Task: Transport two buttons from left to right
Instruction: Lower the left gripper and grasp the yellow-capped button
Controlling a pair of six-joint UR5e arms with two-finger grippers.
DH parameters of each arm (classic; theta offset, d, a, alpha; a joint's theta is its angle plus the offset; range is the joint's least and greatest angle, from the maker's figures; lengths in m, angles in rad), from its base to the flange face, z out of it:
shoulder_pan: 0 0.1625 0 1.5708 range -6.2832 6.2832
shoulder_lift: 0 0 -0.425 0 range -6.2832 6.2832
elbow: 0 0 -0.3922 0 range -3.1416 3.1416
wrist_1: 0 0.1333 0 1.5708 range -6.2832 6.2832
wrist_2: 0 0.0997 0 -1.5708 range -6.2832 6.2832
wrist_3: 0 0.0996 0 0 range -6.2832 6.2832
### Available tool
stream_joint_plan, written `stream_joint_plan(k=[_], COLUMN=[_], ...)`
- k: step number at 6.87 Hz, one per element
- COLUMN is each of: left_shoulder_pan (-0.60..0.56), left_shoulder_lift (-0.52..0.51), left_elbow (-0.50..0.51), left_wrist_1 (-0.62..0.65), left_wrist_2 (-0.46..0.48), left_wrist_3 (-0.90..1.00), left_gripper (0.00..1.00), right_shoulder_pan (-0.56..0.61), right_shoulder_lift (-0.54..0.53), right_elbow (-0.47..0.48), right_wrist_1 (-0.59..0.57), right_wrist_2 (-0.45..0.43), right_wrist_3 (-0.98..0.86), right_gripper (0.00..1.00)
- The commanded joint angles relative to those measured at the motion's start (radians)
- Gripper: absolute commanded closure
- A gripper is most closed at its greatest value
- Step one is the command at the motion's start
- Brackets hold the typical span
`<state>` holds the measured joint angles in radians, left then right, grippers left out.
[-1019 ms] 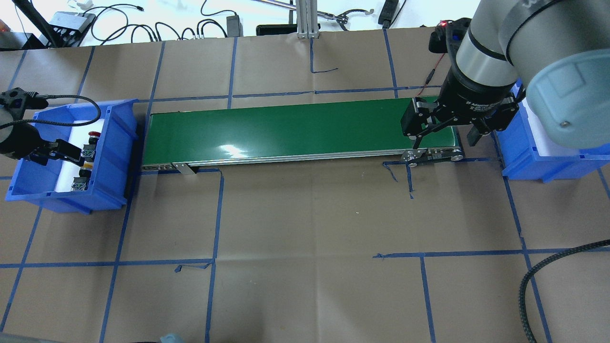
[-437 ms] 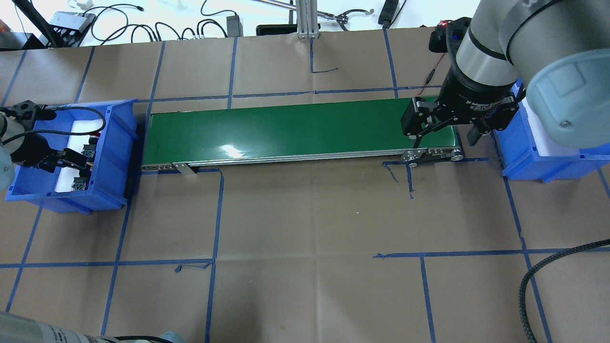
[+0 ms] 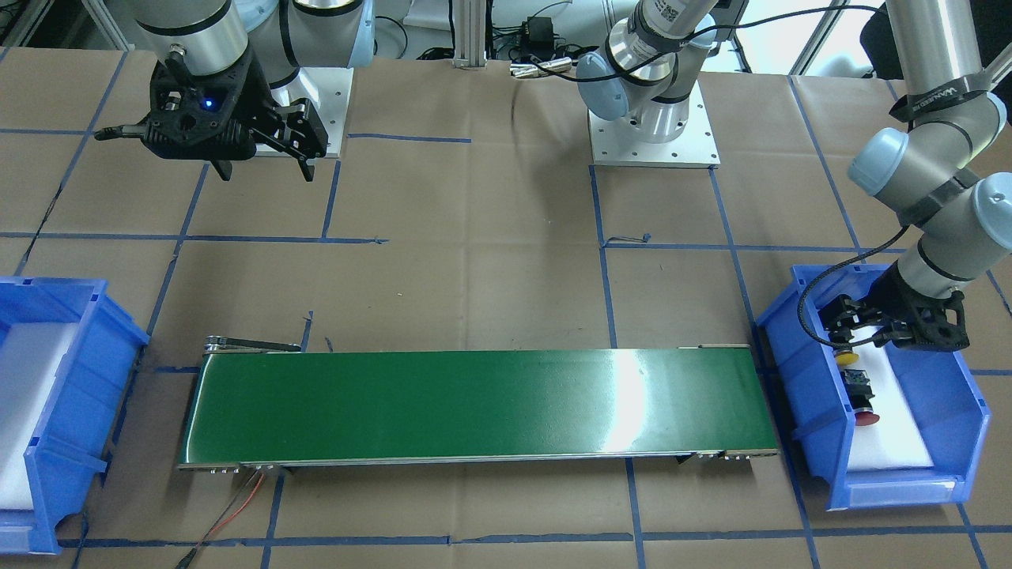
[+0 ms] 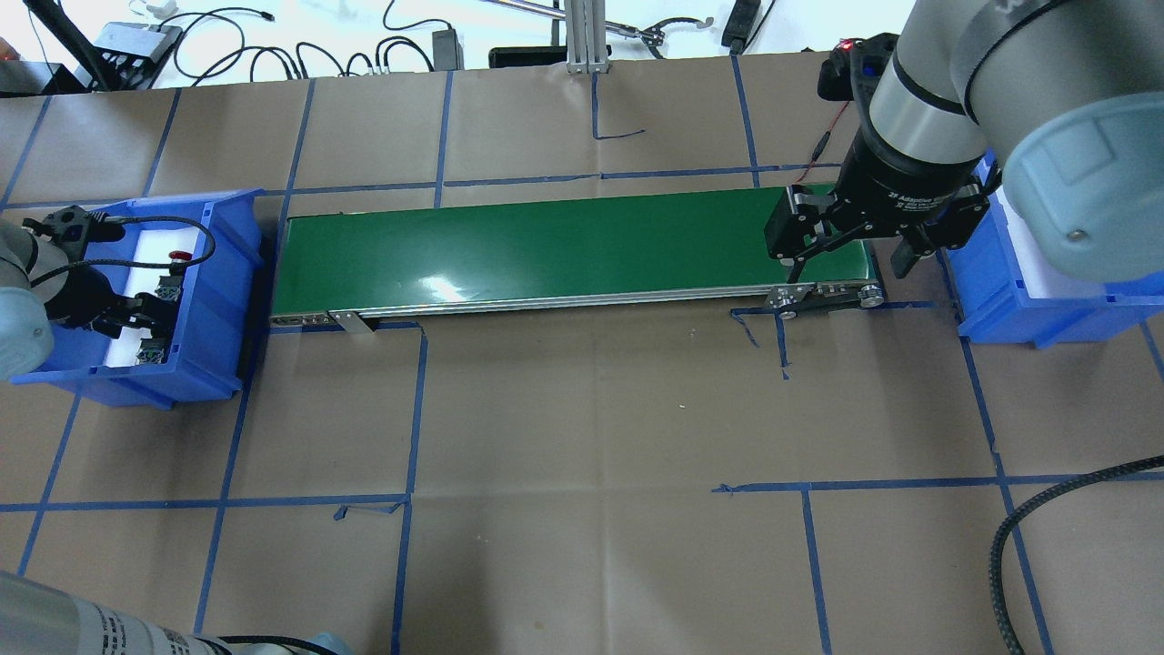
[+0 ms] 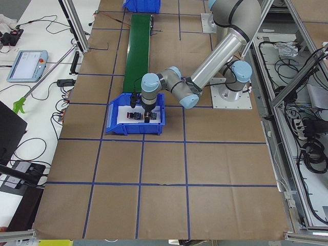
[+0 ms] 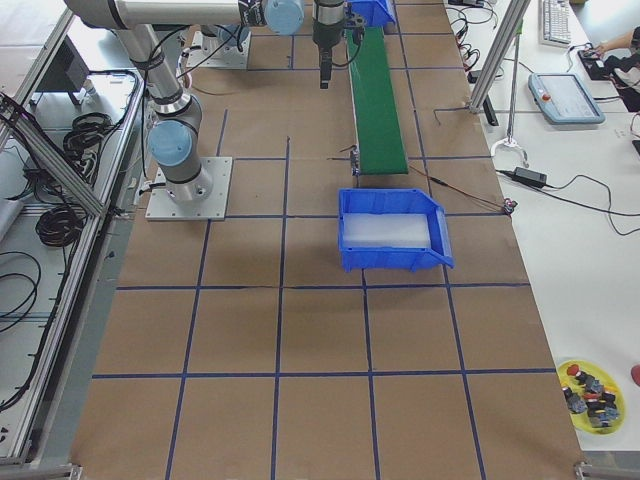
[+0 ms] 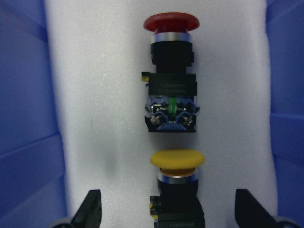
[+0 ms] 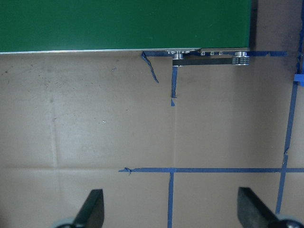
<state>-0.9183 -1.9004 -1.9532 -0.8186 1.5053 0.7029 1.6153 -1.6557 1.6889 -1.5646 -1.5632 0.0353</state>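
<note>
The left hand (image 3: 843, 328) hangs inside the left bin (image 3: 798, 371) in the front-facing view, over the yellow button (image 3: 847, 358), of which only the cap shows past it. The red button (image 3: 859, 393) lies next in line on the white foam (image 3: 901, 427), cap away from the robot, with bare foam beyond it. The right hand (image 3: 265, 170) hangs spread wide, well apart on the robot's side of the green belt (image 3: 474, 403). The right bin (image 3: 87, 348) is cut off by the frame edge. From overhead, the left arm covers the left bin's outer rim and the hand covers the yellow cap, while the right arm's big joint hides much of the right bin. In the left side view the buttons are too small to tell apart. In the right side view the right bin stands just off the belt's near end, and the top edge cuts off the left bin. The left wrist view shows the fingers (image 7: 92, 211) spread, one on each side of the yellow button's body. They touch neither the body nor the blue walls close outside them. The yellow cap sits just short of the red button's base, and the yellow body is cut off below. The right wrist view shows that hand's fingers (image 8: 92, 209) apart, nothing between them, above the paper-covered surface (image 8: 95, 123) beside the belt's edge.
</note>
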Motion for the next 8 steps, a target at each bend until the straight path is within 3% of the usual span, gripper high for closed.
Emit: stream_joint_plan(k=[1, 2, 6, 7, 8], left_shoulder_pan=[-0.004, -0.004, 0.004, 0.006, 0.006], left_shoulder_lift=[0.012, 0.018, 0.011, 0.018, 0.027], left_elbow=[-0.050, -0.049, -0.033, -0.029, -0.012], left_wrist_1=[0.010, 0.010, 0.006, 0.001, -0.005], left_wrist_2=[0.000, 0.003, 0.041, 0.042, 0.042], left_wrist_3=[-0.028, -0.025, -0.020, -0.020, -0.020], left_gripper=[0.01, 0.07, 0.90, 1.00, 1.00], right_shoulder_pan=[0.000, 0.000, 0.000, 0.000, 0.000], right_shoulder_lift=[0.001, 0.001, 0.001, 0.001, 0.002], right_elbow=[0.000, 0.000, -0.003, -0.003, -0.003], right_wrist_1=[0.000, 0.000, -0.003, -0.005, -0.005], right_wrist_2=[0.000, 0.000, 0.000, 0.000, 0.000], right_wrist_3=[0.000, 0.000, 0.000, 0.000, 0.000], right_gripper=[0.00, 0.00, 0.00, 0.00, 0.00])
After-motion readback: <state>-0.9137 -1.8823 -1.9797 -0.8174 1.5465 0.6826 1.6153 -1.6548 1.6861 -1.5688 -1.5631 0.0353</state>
